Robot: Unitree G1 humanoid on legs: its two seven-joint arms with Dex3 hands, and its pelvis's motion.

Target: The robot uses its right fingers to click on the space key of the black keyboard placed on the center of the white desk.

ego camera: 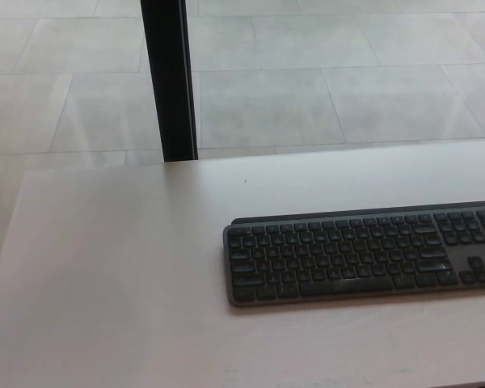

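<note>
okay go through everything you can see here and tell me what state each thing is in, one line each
black keyboard: flat on the desk, keys up, right end cut off by the picture edge, nothing touching it.
space key: untouched, nothing on or above it.
white desk: bare apart from the keyboard.
black post: upright behind the desk's far edge.
tiled floor: pale, seen beyond the desk.
Left and right robot hand: neither is in view.

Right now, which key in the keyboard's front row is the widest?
The space key: the long bar in the front row of the keyboard, far wider than the short keys either side of it. No robot hand is in view.
</note>
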